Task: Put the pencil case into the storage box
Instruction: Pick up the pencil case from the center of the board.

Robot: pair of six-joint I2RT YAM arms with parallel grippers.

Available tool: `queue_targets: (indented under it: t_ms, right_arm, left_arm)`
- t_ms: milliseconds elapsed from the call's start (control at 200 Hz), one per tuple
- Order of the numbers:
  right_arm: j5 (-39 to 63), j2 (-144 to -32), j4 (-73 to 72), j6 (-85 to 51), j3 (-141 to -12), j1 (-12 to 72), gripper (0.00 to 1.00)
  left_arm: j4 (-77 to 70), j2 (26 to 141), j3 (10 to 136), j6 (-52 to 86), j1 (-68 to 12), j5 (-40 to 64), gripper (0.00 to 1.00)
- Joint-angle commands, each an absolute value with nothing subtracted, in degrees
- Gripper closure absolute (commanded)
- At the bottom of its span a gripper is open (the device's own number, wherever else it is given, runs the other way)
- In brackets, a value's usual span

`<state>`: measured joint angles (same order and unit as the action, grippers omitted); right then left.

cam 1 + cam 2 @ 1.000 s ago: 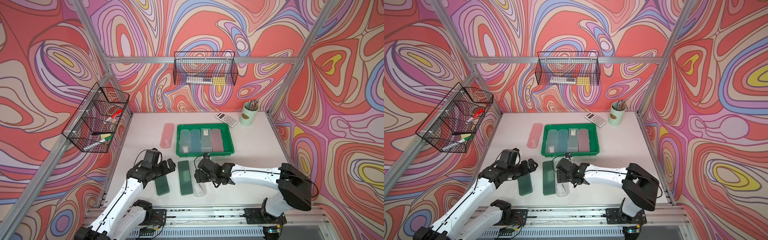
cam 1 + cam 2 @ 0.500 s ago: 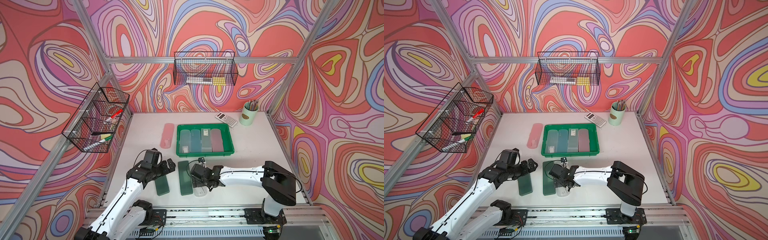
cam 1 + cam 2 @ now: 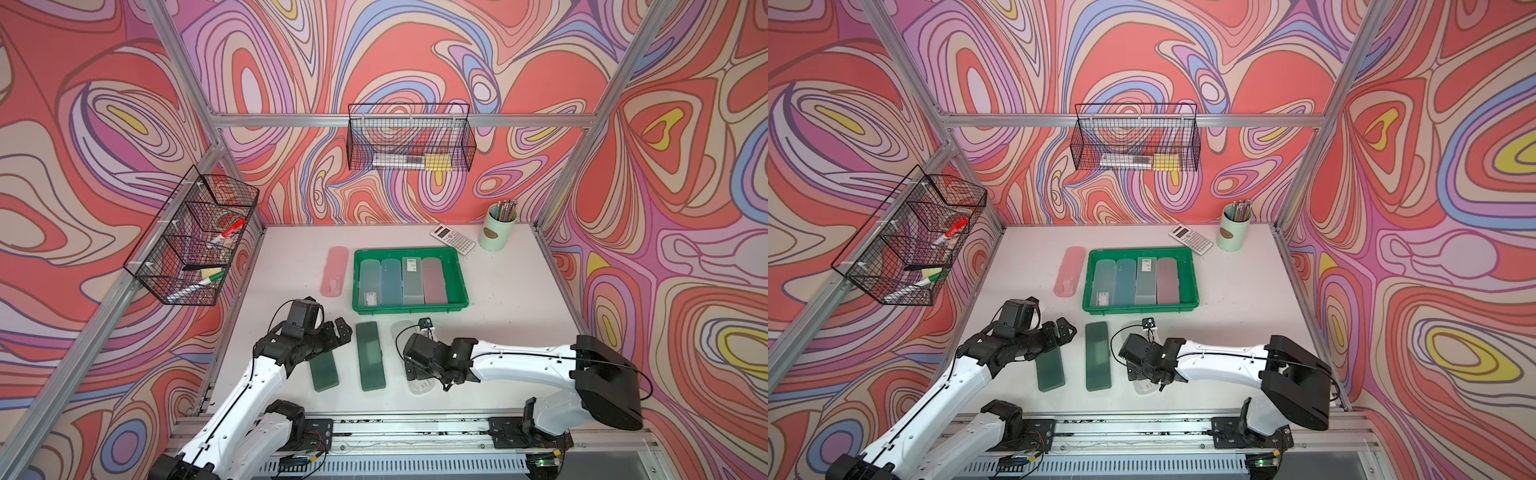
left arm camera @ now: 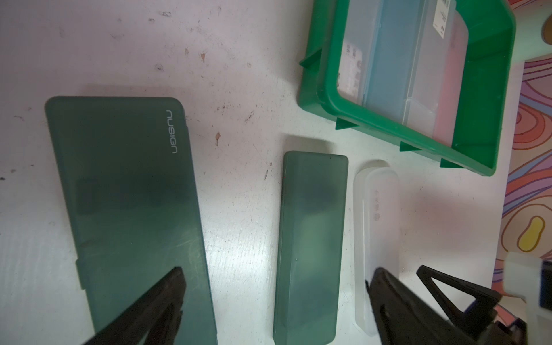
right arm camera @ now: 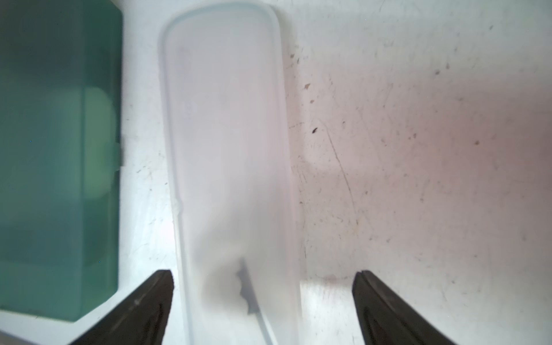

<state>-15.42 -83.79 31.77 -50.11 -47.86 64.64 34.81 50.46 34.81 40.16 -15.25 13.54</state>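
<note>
Right pincer (image 5: 263, 276) spread wide; clear pencil case (image 5: 227, 134) between its jaws.

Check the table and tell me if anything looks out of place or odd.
The storage box already holds four pencil cases side by side, nearly filling its floor, yet four more lie outside it on the table. Nothing looks spilled or broken; the surface only shows scattered dirt specks.
</note>
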Motion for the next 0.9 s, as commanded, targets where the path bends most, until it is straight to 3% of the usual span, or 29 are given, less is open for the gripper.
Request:
queue_targets:
  t_ms: [0,270,896]
  right_arm:
    - [-15.9,-80.7,34.2,-48.8,-48.0,64.9,0.02]
    - [-14.0,-81.6,34.5,-52.3,-46.4,68.1,0.02]
    - [-16.0,-95.3,40.4,-56.4,-54.5,71.9,0.04]
  left_arm:
    - [36.9,49.6,36.6,40.6,-15.3,14.3,0.01]
    - [38.1,48.1,36.9,41.0,-15.3,14.1,0.0]
    - [40.7,47.8,38.6,40.5,-15.4,10.7,0.01]
